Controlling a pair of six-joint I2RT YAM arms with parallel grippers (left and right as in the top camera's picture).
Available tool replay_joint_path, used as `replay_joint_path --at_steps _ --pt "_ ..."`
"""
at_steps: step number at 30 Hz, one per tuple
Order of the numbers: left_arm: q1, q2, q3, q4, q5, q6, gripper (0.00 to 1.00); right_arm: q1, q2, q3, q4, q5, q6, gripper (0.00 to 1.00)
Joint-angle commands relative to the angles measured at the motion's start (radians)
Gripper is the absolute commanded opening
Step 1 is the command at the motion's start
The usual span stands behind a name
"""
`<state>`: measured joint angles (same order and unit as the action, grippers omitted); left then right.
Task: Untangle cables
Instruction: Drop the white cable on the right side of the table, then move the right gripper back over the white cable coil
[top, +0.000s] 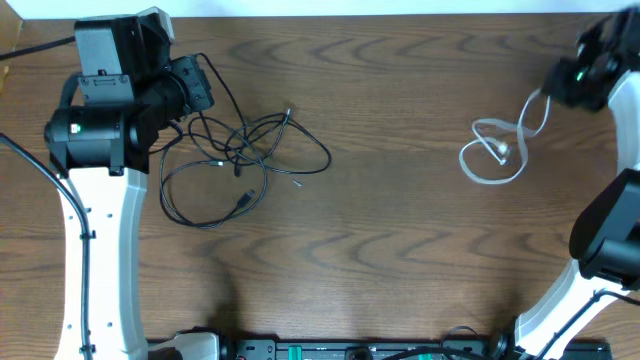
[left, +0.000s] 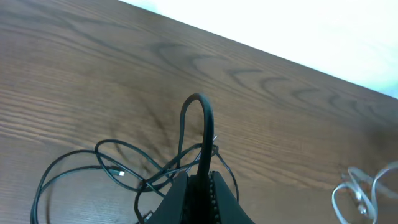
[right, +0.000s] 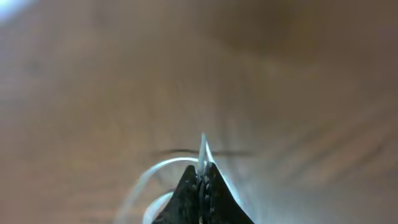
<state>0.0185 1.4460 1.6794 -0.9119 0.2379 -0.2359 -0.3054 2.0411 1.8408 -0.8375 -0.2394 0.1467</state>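
Overhead, left tool (top: 200, 88) clamps a strand of the black cables (top: 240, 160) tangled on the surface (top: 380, 250); right tool (top: 555, 88) holds the white cable (top: 495, 150), well apart. Left wrist: tool closed on an upright black loop. Right wrist: tool pinches white cable.

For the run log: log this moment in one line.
left claw shut on black cable | right claw shut on white cable | black cables tangled

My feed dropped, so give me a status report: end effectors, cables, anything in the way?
Left end effector shut on black cables. Right end effector shut on white cable. Black cables tangled, clear of the white. No obstruction seen.
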Motion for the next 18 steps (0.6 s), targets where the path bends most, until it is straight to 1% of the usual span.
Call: replay_joint_path --at_steps 1,2,7,9,11,13,16,18 --pt "-0.026 0.023 0.01 0.001 0.016 -0.006 0.07 -0.003 -0.008 0.157 0.019 0.05 -0.021 0.01" --pt "-0.031 0.027 0.01 0.001 0.016 -0.006 0.08 -0.003 -0.008 0.182 0.024 0.076 -0.021 0.01" --pt "-0.058 0.055 0.01 0.001 0.016 -0.006 0.07 -0.016 -0.008 0.32 0.072 0.34 -0.082 0.01" --pt "-0.068 0.063 0.01 0.002 0.016 -0.006 0.08 -0.039 -0.008 0.346 0.1 0.391 -0.112 0.01" --pt "-0.076 0.069 0.01 0.006 0.016 -0.006 0.07 -0.068 -0.008 0.356 0.123 0.393 -0.125 0.01" --pt "-0.08 0.071 0.01 0.012 0.016 -0.006 0.08 -0.091 -0.008 0.356 0.114 0.338 -0.148 0.01" --pt "-0.082 0.071 0.01 0.022 0.016 -0.006 0.08 -0.092 -0.006 0.355 0.03 0.188 -0.209 0.01" --pt "-0.082 0.071 0.01 0.028 0.016 -0.007 0.08 -0.076 -0.005 0.355 -0.032 0.156 -0.223 0.01"
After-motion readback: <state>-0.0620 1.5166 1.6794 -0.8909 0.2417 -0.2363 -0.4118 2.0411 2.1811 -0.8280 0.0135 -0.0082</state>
